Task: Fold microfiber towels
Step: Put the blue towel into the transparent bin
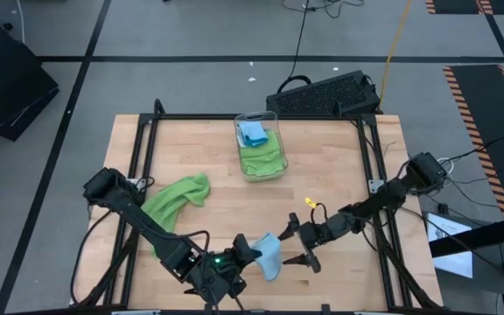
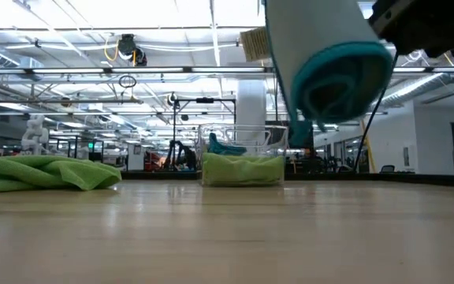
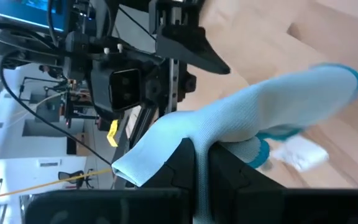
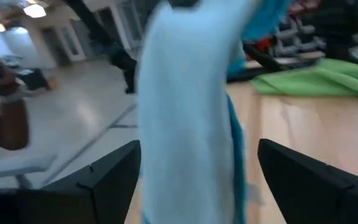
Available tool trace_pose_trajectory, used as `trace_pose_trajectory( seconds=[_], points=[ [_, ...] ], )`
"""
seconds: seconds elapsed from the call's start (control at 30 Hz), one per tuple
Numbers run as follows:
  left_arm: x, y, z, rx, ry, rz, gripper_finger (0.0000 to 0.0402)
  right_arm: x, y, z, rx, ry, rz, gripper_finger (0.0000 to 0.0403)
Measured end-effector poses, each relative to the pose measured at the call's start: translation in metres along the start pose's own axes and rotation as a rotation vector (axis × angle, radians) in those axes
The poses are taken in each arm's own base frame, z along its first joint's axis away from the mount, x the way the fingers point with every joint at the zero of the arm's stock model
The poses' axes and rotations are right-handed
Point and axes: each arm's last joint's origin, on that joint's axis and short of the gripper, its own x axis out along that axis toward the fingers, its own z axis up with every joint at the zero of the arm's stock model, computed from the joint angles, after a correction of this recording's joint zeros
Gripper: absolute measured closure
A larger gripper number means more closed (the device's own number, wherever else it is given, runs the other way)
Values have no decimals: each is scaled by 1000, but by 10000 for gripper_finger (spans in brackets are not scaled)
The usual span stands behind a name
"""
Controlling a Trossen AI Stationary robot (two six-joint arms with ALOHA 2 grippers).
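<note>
High view shows the left hand (image 1: 250,253) near the front edge of the surface (image 1: 339,175), clenched on a light blue towel (image 1: 269,256) that hangs from it, lifted off the wood. The right hand (image 1: 298,244) sits just beside that towel with its fingers spread wide, grasping nothing; in the right wrist view the blue cloth hangs between those 2 fingers (image 4: 104,180) without touching either.

The step in hand looks like a handover or a second grasp on the hanging cloth so it can be spread and folded. To do it well, the right hand probably should close on a free edge or corner rather than the bunched middle, and pinch only 1 layer, since the cloth is doubled over. The left grip should hold until the right one is firm, or the floppy towel may drop in a heap.

A lime green towel (image 1: 175,199) lies crumpled on the left of the surface, unfolded. More green and blue cloths sit in the clear bin (image 1: 277,144) at the back.
</note>
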Motion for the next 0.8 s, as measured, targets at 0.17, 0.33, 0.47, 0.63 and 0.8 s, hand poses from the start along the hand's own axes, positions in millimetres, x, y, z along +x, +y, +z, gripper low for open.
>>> trace_pose_trajectory(
  seconds=[0.17,0.33,0.47,0.63,0.8],
  points=[
    [1,5,3,-30,-21,40,378,1,-2,2,10,-6,15,95],
    [0,11,9,-19,-64,88,378,3,-5,-1,23,-9,5,101],
    [2,15,10,-22,-77,111,378,12,-4,-1,5,-33,47,105],
    [7,19,6,-50,-66,119,378,25,0,-1,-26,-65,155,138],
    [6,18,7,-92,-70,115,378,26,1,0,-40,-89,181,216]
  ],
)
